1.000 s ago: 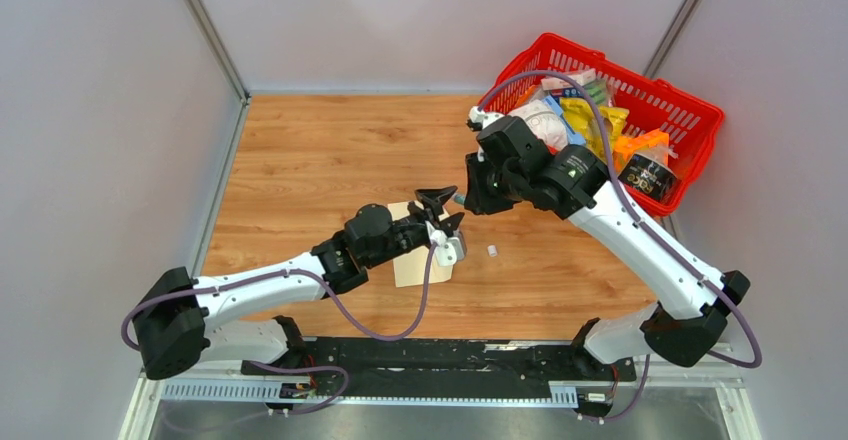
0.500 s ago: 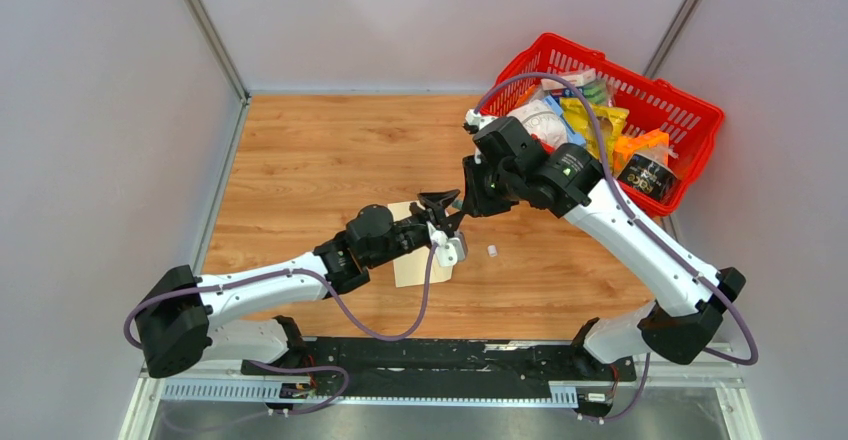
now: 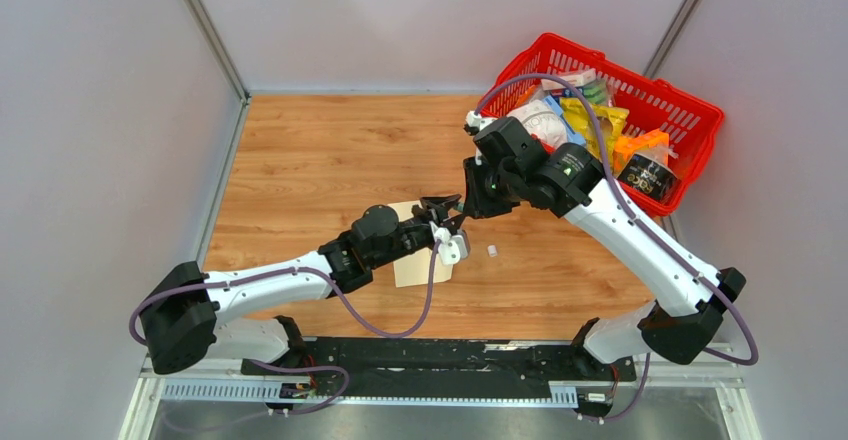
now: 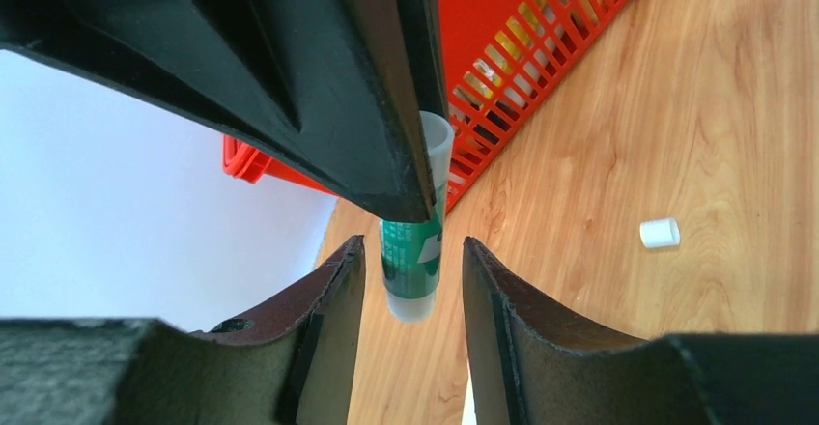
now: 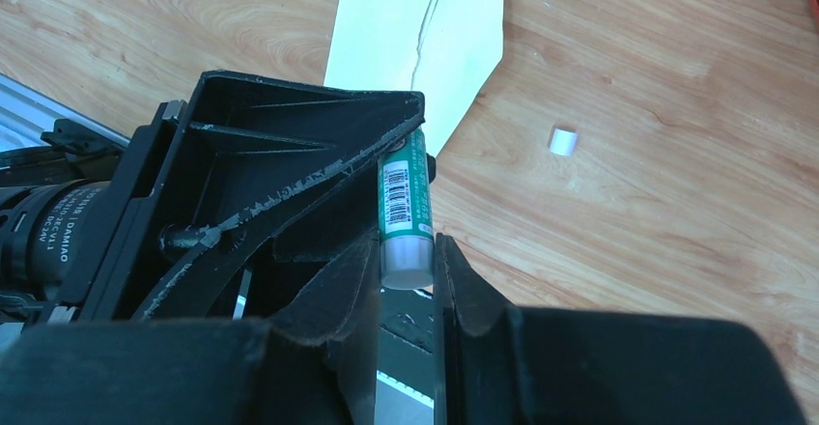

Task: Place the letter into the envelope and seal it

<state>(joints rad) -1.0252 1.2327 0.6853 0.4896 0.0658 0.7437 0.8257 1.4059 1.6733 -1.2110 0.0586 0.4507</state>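
Table (image 3: 300, 160): wooden top. From the overhead view I see both arms reaching in to meet near its middle.
Basket (image 3: 665, 95): red plastic, at the far right corner, filled with packets and a dark tin.
Envelope (image 3: 418, 268): pale cream. It lies flat on the table near the middle, partly under the left arm's wrist. In the right wrist view its pointed end (image 5: 425, 19) shows just beyond the grippers.
Right gripper (image 5: 406, 246): fingers pinched narrow on a glue stick, gripping it near one end above the table.
Left gripper (image 4: 412, 251): fingers parted on either side of the stick's other end. I see a thin gap on each side, so it has no grip.
Glue stick (image 5: 404, 203): green label with a barcode, uncapped, lying between the two grippers.
Cap (image 3: 491, 251): small and white, on the bare wood just right of the envelope, apart from both grippers.
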